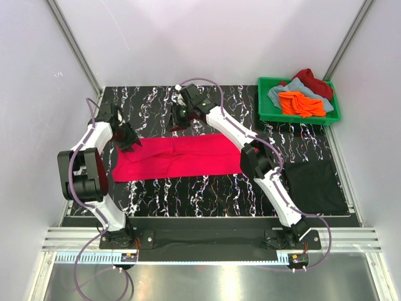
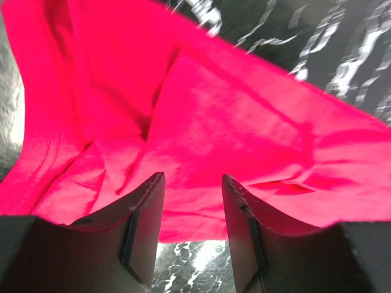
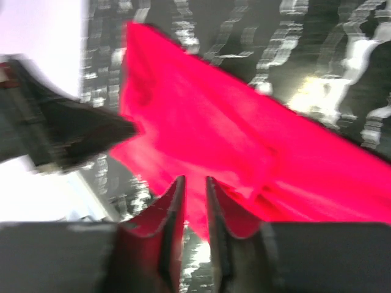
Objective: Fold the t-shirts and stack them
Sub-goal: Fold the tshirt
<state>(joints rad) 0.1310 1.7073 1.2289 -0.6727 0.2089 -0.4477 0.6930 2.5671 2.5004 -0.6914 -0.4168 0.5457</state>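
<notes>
Top external: pinkish-red t-shirt (image 1: 182, 157) lies flat in a long strip across the table (image 1: 188, 194), between the arms. At its left end, left gripper (image 1: 130, 141) is released, with nothing between the jaws. Just off the far edge, right gripper (image 1: 177, 122) has a narrow gap and grips nothing; the wrist view is blurred. In green crate (image 1: 297, 118), far right: orange shirt (image 1: 301, 103), grey-blue shirt (image 1: 277, 94), dark red shirt (image 1: 314, 81), heaped.

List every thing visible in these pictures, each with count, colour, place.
spread t-shirt: 1, pinkish-red, mid-table, long strip
crate: 1, green, far right corner
back shirt: 1, dark red, in crate
left shirt: 1, grey-blue, in crate
front shirt: 1, orange, in crate
cloth: 1, black, near right
table: 1, black, white-veined
left gripper: 1, black, open, over t-shirt's left end
right gripper: 1, black, slightly open, near t-shirt's far edge
</notes>
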